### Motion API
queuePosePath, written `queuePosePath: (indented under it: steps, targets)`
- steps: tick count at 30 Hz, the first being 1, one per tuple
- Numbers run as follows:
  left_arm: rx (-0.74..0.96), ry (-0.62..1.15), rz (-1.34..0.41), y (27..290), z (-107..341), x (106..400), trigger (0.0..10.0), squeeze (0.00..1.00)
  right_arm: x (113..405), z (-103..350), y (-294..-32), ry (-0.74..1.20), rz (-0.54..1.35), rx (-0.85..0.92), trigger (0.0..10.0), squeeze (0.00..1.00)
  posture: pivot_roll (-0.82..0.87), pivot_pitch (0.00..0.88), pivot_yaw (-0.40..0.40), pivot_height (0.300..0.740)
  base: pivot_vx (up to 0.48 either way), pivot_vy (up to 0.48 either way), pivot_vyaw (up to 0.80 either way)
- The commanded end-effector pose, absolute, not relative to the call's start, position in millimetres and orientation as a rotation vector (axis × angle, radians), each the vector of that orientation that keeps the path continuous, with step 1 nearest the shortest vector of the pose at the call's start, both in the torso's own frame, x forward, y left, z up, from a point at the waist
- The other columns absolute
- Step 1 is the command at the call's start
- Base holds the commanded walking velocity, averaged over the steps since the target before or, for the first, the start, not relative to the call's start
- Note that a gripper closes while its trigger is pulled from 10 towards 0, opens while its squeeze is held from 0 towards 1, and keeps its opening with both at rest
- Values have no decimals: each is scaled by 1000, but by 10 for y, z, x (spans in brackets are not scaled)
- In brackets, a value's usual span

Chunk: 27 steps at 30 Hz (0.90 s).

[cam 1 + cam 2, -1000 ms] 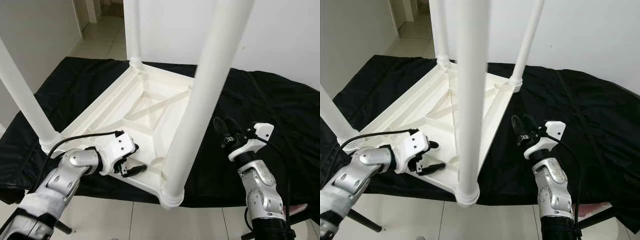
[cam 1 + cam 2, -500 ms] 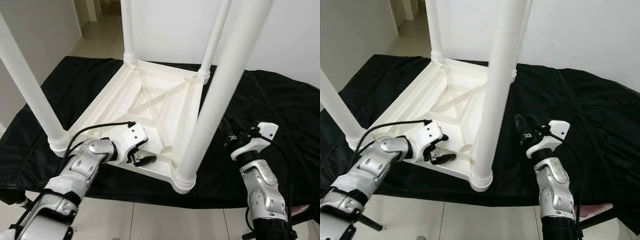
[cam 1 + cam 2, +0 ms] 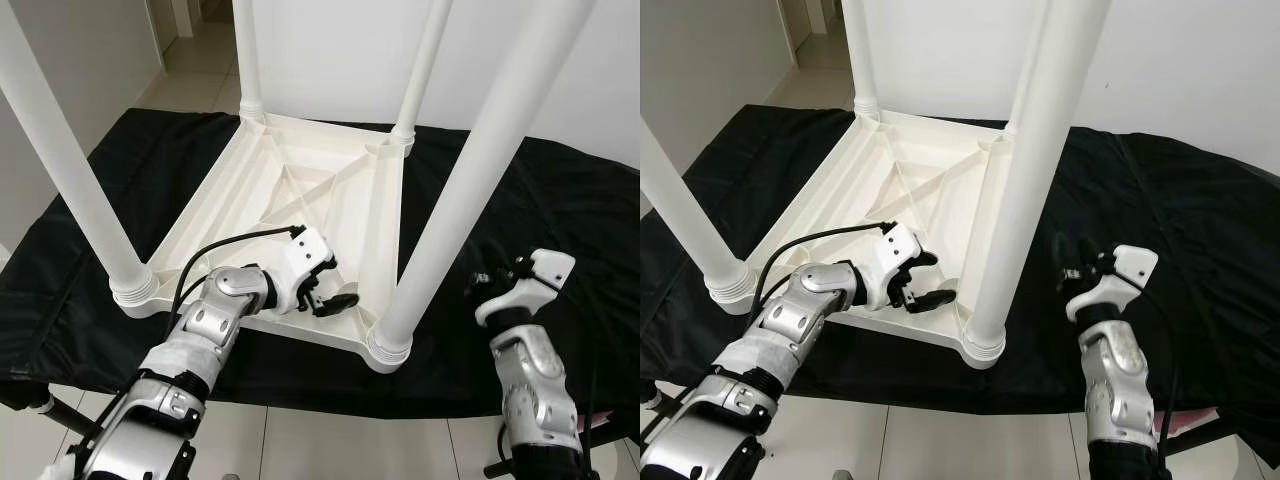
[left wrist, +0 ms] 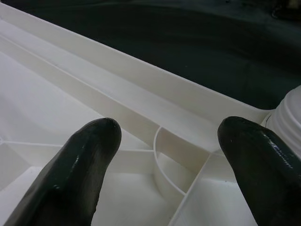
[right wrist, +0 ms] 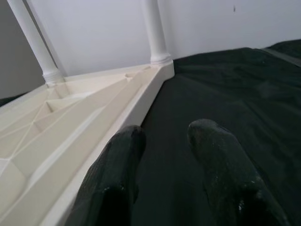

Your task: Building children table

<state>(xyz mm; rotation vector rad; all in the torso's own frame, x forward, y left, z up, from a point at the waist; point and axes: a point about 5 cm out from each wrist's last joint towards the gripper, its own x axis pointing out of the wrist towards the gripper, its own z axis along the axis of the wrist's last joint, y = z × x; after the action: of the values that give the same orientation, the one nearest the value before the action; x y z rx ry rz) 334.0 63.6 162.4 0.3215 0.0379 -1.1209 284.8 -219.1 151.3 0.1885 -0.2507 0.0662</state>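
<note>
A black cloth covers the worktop, bearing the upturned white children table with four legs up. The left gripper, fingers spread, reaches over its near rim at six o'clock. The right gripper, released, hovers at four o'clock.

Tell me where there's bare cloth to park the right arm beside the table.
Bare black cloth runs along the upturned table top's right rim, from the far-right leg to the right gripper. The near edge is crowded: the left gripper, fingers open, sits inside the rim by the near-right leg.
</note>
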Motion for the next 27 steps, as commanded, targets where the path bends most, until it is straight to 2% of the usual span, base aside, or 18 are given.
queuePosePath:
  steps: [1, 4, 5, 12, 17, 18, 22, 24, 25, 27]
  targets:
    - [273, -6, -879, 737, 1638, 3399, 10000, 0, 2821, 1491, -2168, -241, 80, 177, 10000, 0, 40, 84, -2, 740, 0, 0, 0]
    - [257, -10, -925, 769, 1634, 3338, 10000, 0, 2788, 1462, -2168, -228, 86, 184, 10000, 0, 40, 84, -2, 740, 0, 0, 0]
    - [268, -12, -924, 822, 1630, 3318, 10000, 0, 2747, 1440, -2181, -211, 121, 187, 10000, 1000, 39, 88, -2, 740, 0, 0, 0]
    - [285, -5, -880, 1037, 1609, 3299, 10000, 0, 2585, 1398, -2312, -149, 246, 142, 10000, 1000, 40, 93, -4, 740, 0, 0, 0]
    - [269, 35, -858, 1136, 1575, 3256, 10000, 0, 2476, 1384, -2346, -81, 420, 6, 10000, 1000, 41, 94, -8, 740, 0, 0, 0]
    - [275, 42, -870, 1141, 1563, 3227, 10000, 0, 2450, 1379, -2333, -68, 461, -13, 10000, 0, 45, 95, -14, 740, 0, 0, 0]
    - [284, 41, -890, 1147, 1553, 3176, 10000, 0, 2406, 1365, -2309, -42, 528, -21, 10000, 0, 47, 96, -15, 740, 0, 0, 0]
    - [283, 58, -893, 1194, 1519, 3121, 10000, 0, 2324, 1350, -2224, 14, 693, -38, 10000, 0, 59, 95, -26, 740, 0, 0, 0]
    - [283, 58, -893, 1194, 1519, 3121, 10000, 0, 2324, 1350, -2224, 14, 693, -38, 10000, 0, 59, 95, -26, 740, 0, 0, 0]
    - [286, 81, -888, 1223, 1490, 3103, 10000, 0, 2273, 1348, -2153, 50, 814, -50, 10000, 0, 59, 95, -26, 740, 0, 0, 0]
